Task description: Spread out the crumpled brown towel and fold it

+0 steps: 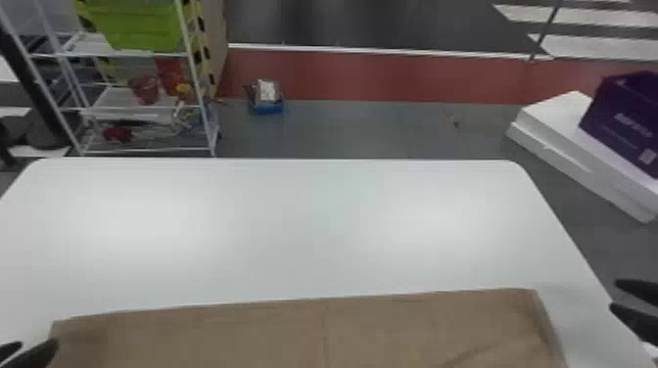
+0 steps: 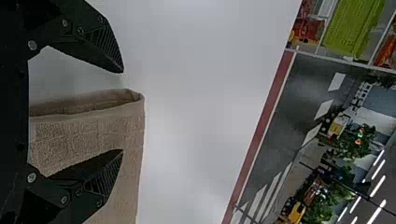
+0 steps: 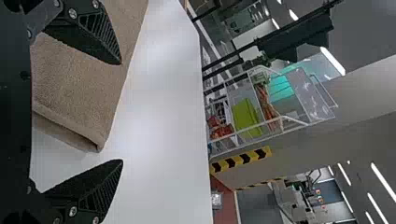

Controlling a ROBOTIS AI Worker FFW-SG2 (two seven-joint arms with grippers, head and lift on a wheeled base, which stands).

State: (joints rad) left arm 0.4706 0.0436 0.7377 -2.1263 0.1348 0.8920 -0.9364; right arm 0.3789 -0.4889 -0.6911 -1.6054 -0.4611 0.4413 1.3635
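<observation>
The brown towel (image 1: 313,330) lies spread flat along the table's near side, with a faint crease toward its right end. By its left edge is my left gripper (image 1: 30,353); off its right end, over the table's right edge, is my right gripper (image 1: 624,299). In the left wrist view, my left gripper (image 2: 123,111) stands open with the folded corner of the towel (image 2: 93,135) between its spread fingers. The right wrist view has my right gripper (image 3: 122,112) open too, clear of a layered corner of the towel (image 3: 79,88).
The white table (image 1: 293,220) stretches ahead beyond the towel. Behind it at the left stands a wire shelf (image 1: 142,110) with a green basket (image 1: 139,24). On the right, a purple box (image 1: 622,117) rests on a white box (image 1: 582,147).
</observation>
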